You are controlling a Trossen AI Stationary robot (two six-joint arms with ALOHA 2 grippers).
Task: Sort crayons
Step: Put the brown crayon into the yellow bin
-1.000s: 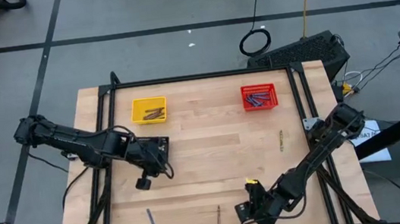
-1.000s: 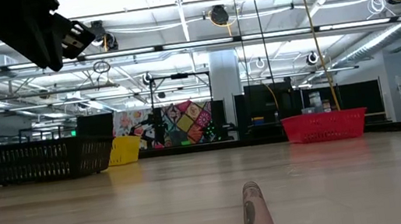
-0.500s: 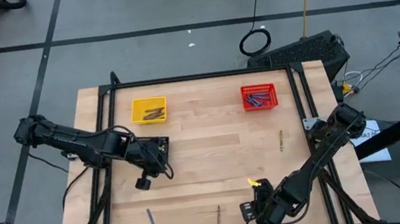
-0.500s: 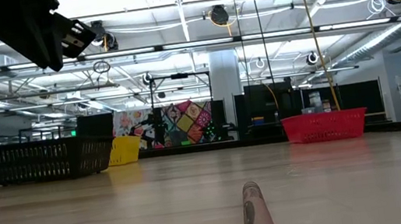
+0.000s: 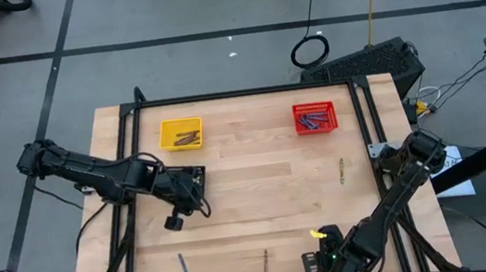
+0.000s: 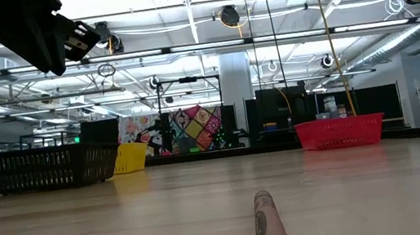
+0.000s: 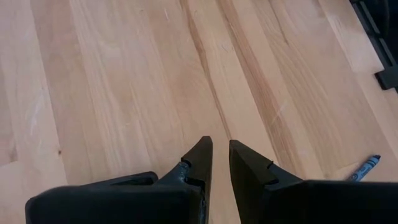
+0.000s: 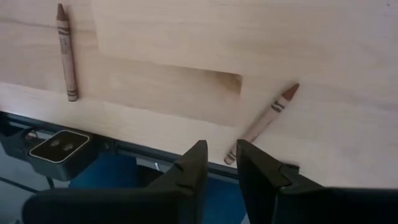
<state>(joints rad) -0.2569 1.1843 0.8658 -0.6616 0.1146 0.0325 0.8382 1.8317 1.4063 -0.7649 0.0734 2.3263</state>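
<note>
My right gripper [image 8: 221,163] hovers over the table's near edge [image 5: 326,265]. Its fingers stand a narrow gap apart with nothing between them. Just beyond them a brown crayon [image 8: 262,123] lies flat by the edge. A second brown crayon [image 8: 65,53] lies farther along, also seen in the high view [image 5: 265,263]. My left gripper [image 7: 221,155] waits above bare wood at mid-left [image 5: 177,218], narrowly open and holding nothing. A blue-grey crayon [image 5: 184,266] and a yellow-green crayon [image 5: 341,171] lie loose on the table.
A yellow basket [image 5: 180,132] with brown crayons and a red basket [image 5: 315,117] with blue-grey ones stand at the far side. A black basket [image 6: 44,168] sits near my left arm. A small camera [image 8: 59,144] is mounted at the near edge.
My right gripper has moved toward the table's near edge and a little to the right, turning about its wrist as it went. In the low view, its arm has left the upper right corner. The crayons have not moved.
</note>
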